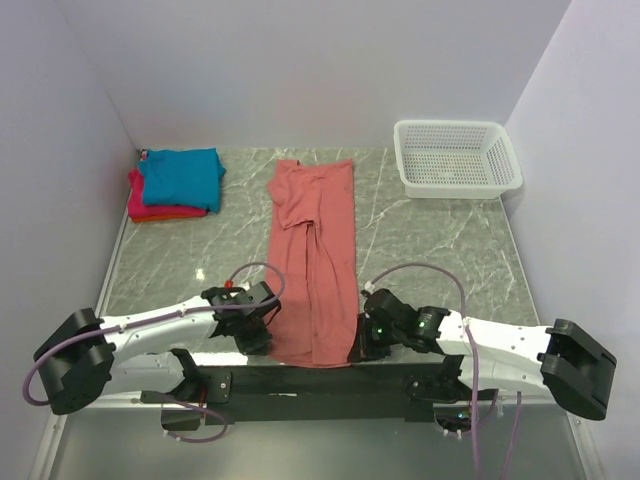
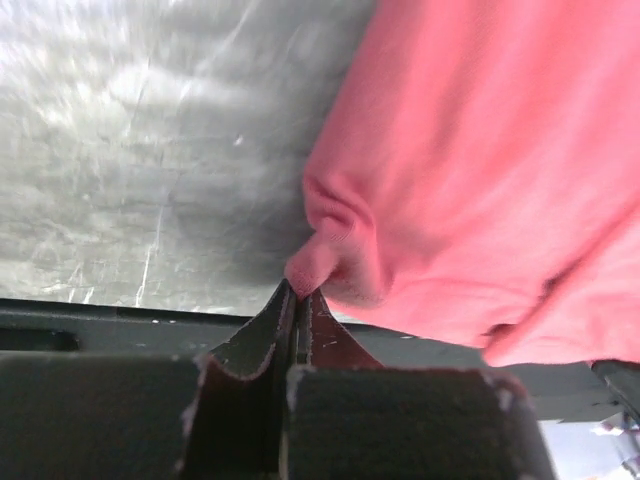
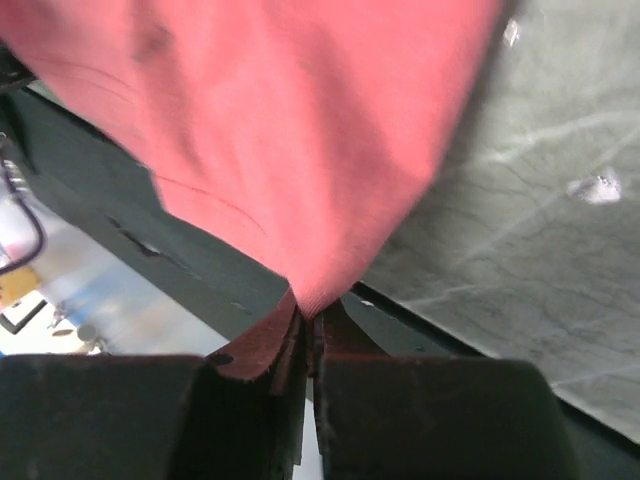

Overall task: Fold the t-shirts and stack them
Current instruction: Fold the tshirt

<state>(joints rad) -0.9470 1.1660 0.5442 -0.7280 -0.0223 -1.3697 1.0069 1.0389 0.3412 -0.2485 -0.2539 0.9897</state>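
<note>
A salmon-red t-shirt (image 1: pixel 318 250) lies folded lengthwise into a long strip down the middle of the table, its hem at the near edge. My left gripper (image 1: pixel 262 335) is shut on the hem's left corner (image 2: pixel 305 268), and the cloth bunches just above the fingertips. At the right corner (image 3: pixel 318 290) my right gripper (image 1: pixel 362 345) is shut on the cloth too, which pulls up into a point. A teal-blue t-shirt (image 1: pixel 182 177) rests folded on top of a magenta-pink t-shirt (image 1: pixel 140 205) at the far left.
A white plastic mesh basket (image 1: pixel 457 158) stands at the far right corner. White walls close in the marble table (image 1: pixel 440 250) on three sides. A black mounting bar (image 1: pixel 300 380) runs along the near edge under the hem.
</note>
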